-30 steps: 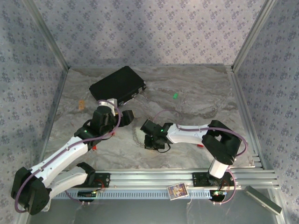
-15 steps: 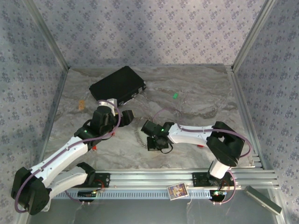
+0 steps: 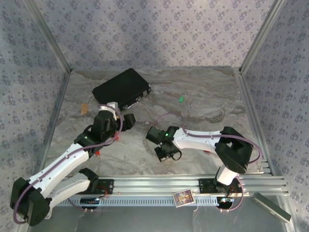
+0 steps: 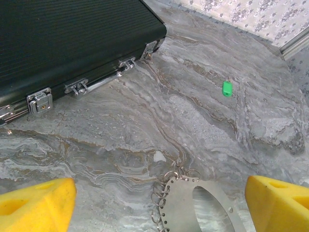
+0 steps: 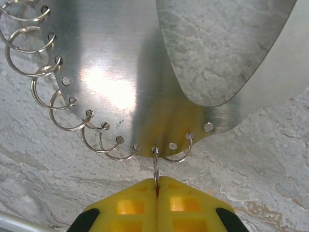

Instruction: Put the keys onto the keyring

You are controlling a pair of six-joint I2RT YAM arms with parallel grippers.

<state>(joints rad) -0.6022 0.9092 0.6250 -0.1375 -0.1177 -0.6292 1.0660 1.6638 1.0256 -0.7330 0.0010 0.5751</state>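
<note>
Steel: 1 keyring (image 5: 120, 72) clamped in right jaws, left jaws apart, 1 green key (image 4: 227, 89).

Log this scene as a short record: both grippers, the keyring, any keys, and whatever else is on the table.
left gripper: open, over the table beside the keyring
right gripper: shut on a split ring at the keyring's rim
keyring: flat metal plate with an oval opening, holes along its edge, small rings through many of them
green key: lying alone on the table, apart from the keyring
black case: closed, latches on its side
</note>
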